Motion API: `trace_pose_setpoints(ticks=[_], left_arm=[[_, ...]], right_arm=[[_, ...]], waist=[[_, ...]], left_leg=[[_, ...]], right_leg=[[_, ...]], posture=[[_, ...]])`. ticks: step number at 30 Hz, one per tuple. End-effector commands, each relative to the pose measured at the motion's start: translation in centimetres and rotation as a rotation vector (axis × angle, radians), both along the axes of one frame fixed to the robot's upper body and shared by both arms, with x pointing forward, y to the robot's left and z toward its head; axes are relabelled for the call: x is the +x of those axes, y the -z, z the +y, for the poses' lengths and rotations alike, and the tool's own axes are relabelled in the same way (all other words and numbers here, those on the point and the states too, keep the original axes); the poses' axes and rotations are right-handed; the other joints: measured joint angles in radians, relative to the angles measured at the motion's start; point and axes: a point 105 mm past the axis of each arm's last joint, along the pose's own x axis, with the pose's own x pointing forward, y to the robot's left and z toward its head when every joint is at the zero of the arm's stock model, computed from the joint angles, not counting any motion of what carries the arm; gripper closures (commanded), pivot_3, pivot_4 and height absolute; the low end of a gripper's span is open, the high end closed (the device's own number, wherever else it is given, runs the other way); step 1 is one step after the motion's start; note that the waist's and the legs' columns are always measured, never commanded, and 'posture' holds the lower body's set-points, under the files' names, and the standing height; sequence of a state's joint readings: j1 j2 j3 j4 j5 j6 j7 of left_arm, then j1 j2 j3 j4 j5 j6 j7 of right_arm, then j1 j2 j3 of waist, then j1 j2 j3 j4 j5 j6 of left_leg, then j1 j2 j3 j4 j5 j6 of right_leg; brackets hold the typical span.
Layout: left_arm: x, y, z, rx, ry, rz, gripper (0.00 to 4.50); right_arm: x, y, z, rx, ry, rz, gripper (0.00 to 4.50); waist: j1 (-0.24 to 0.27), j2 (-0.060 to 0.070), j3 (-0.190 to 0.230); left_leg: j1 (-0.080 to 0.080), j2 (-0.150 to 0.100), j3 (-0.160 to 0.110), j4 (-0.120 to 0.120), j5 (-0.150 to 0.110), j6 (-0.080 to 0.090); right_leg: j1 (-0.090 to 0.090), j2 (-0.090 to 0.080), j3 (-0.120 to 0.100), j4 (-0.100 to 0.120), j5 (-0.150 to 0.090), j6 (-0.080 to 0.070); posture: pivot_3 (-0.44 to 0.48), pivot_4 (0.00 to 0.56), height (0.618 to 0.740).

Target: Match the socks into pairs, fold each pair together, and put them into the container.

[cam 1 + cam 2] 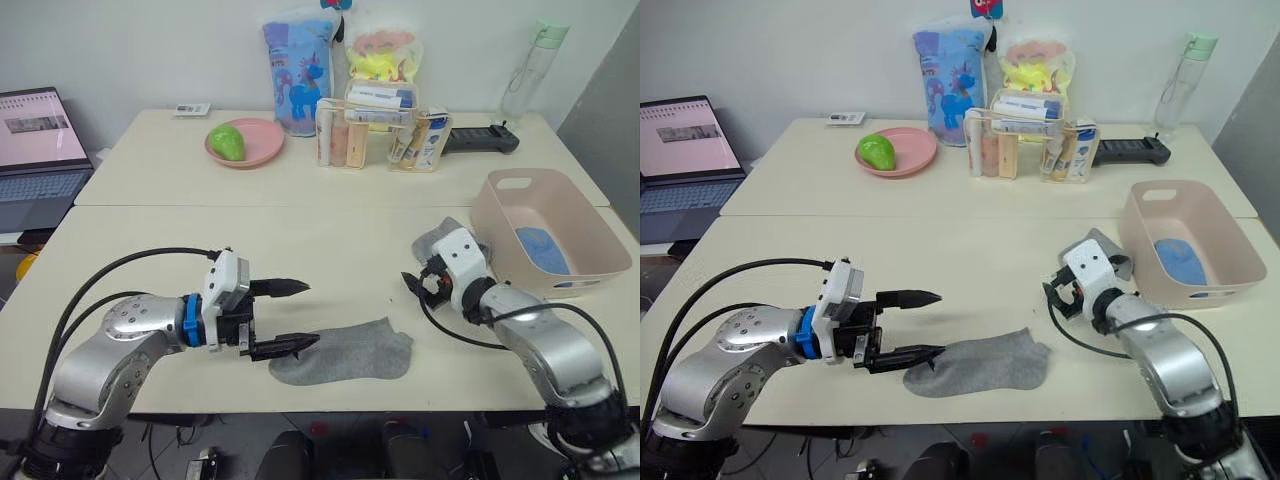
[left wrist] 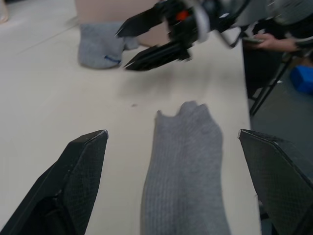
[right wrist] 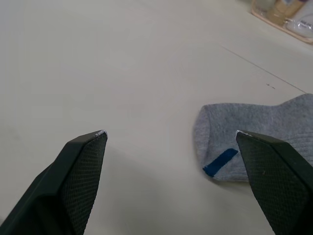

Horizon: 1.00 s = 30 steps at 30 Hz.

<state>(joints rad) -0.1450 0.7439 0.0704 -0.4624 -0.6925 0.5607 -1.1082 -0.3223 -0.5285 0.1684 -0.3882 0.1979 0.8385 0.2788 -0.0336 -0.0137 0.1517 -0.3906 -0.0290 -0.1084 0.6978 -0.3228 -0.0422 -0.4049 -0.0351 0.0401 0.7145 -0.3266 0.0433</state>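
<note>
Overhead, left end effector [image 1: 290,317]: fingers spread wide, holding nothing, flat grey sock [image 1: 345,353] just beyond its lower fingertip on the bench [image 1: 330,250].
Overhead, right end effector [image 1: 413,283]: second grey sock [image 1: 437,237] just behind it; tub [image 1: 560,205] beyond, blue sock [image 1: 545,248] inside.
Left wrist: flat grey sock between the wide fingers.
Right wrist: fingers [image 3: 80,169] wide, empty; grey sock [image 3: 257,134] near one tip.
</note>
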Motion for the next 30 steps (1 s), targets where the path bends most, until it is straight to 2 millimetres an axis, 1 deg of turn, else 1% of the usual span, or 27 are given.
trace_pose_setpoints(ticks=[1,4,5,6,7,8,13,15,17,19,23,26,27,28,30], left_arm=[[-0.3,-1.3,-0.6,-0.018,0.038,-0.041,0.04],[0.1,-1.2,-0.8,-0.023,0.024,-0.046,0.04],[0.5,-1.3,-0.7,-0.026,0.000,-0.061,0.00],[1.0,-1.4,-0.7,-0.037,-0.036,-0.083,0.00],[1.4,-1.5,-0.6,-0.041,-0.059,-0.092,0.00],[1.7,-1.6,-0.5,-0.043,-0.074,-0.096,0.00],[1.9,-1.4,-0.2,-0.016,-0.091,-0.109,0.00],[2.0,-1.6,-0.1,-0.018,-0.102,-0.106,0.00],[2.2,-1.6,0.1,-0.003,-0.131,-0.108,0.00],[2.1,-1.5,0.3,0.016,-0.134,-0.107,0.00],[2.0,-1.5,1.3,0.041,-0.143,-0.088,0.00],[2.2,-1.8,1.7,0.031,-0.165,-0.080,0.00],[2.3,-1.8,1.8,0.029,-0.175,-0.077,0.00],[2.3,-1.8,2.1,0.039,-0.181,-0.073,0.00],[2.2,-1.6,2.5,0.059,-0.184,-0.068,0.00]], right_arm=[[1.2,-0.8,0.4,-0.007,-0.007,-0.058,0.00],[2.5,0.2,0.5,0.059,0.048,-0.027,0.00],[2.9,0.5,0.3,0.072,0.070,-0.011,0.38],[3.2,0.7,0.0,0.080,0.090,0.000,0.59],[3.3,0.8,-0.2,0.086,0.102,0.011,1.00],[3.4,0.9,-0.3,0.090,0.110,0.017,1.29],[3.5,1.1,-0.3,0.136,0.124,0.061,3.04],[3.3,0.7,0.3,0.177,0.111,0.071,3.78],[2.7,0.2,1.3,0.206,0.067,0.086,4.46],[2.2,-0.2,2.3,0.216,0.023,0.094,4.49],[0.9,-1.6,6.8,0.298,-0.105,0.110,4.49],[0.6,-1.7,9.8,0.337,-0.165,0.140,4.49],[0.6,-1.6,10.5,0.344,-0.176,0.149,4.49],[0.6,-1.7,12.2,0.362,-0.206,0.155,4.49],[0.6,-2.1,14.6,0.385,-0.247,0.160,4.49]], waist=[[0.000,0.000,0.000],[-0.002,0.000,0.000],[-0.003,0.000,0.000],[-0.003,0.000,0.000],[-0.003,0.000,0.000],[-0.002,0.000,0.000],[-0.002,0.000,0.000],[-0.002,0.000,0.000],[-0.004,0.000,0.000],[-0.005,0.001,0.000],[-0.017,0.001,0.000],[-0.022,0.001,0.000],[-0.023,0.001,0.000],[-0.023,0.001,0.000],[-0.024,0.001,0.000]], left_leg=[[0.000,0.000,0.000,0.000,0.000,0.000],[0.000,0.000,0.000,0.000,0.000,0.000],[0.000,0.000,0.001,0.000,0.000,0.000],[0.000,0.000,0.001,0.000,0.000,0.000],[0.000,0.000,0.001,0.000,0.000,0.000],[0.000,0.000,0.001,0.000,0.000,0.000],[0.000,0.000,0.001,0.000,0.000,0.000],[0.000,0.000,0.001,0.000,0.000,0.000],[0.000,0.000,0.001,0.000,0.000,0.000],[0.000,0.001,0.001,0.000,0.000,0.000],[0.000,0.001,0.000,0.000,0.000,0.000],[0.000,0.002,0.000,0.000,0.000,0.000],[0.000,0.002,0.000,0.000,0.000,0.000],[0.000,0.001,0.000,0.000,0.000,0.000],[0.000,0.002,0.000,0.000,0.000,0.000]], right_leg=[[0.000,0.000,0.000,0.000,0.000,0.000],[0.000,0.001,0.000,0.000,0.000,0.000],[0.000,0.001,0.000,0.000,0.000,0.000],[0.000,0.001,0.000,0.001,0.000,0.000],[0.000,0.001,0.000,0.001,0.000,0.000],[-0.001,0.001,0.000,0.001,0.000,0.000],[-0.001,0.001,0.000,0.001,0.000,0.000],[-0.001,0.001,0.000,0.001,0.000,0.000],[-0.001,0.001,0.000,0.001,0.000,0.000],[-0.001,0.001,0.000,0.001,0.000,0.000],[-0.001,0.002,0.000,0.001,0.000,0.000],[-0.001,0.002,0.000,0.001,0.000,0.000],[-0.001,0.002,0.000,0.002,0.000,0.000],[-0.001,0.002,0.000,0.001,0.000,0.000],[-0.001,0.002,0.000,0.002,0.000,0.000]], posture=[[0.000,0.150,0.703],[0.000,0.150,0.703],[0.000,0.150,0.703],[0.000,0.150,0.703],[0.000,0.150,0.703],[0.000,0.150,0.703],[0.000,0.150,0.703],[0.000,0.150,0.703],[0.000,0.150,0.703],[0.000,0.150,0.703],[0.000,0.150,0.703],[0.000,0.150,0.703],[0.000,0.150,0.703],[0.000,0.150,0.703],[0.000,0.150,0.703]])
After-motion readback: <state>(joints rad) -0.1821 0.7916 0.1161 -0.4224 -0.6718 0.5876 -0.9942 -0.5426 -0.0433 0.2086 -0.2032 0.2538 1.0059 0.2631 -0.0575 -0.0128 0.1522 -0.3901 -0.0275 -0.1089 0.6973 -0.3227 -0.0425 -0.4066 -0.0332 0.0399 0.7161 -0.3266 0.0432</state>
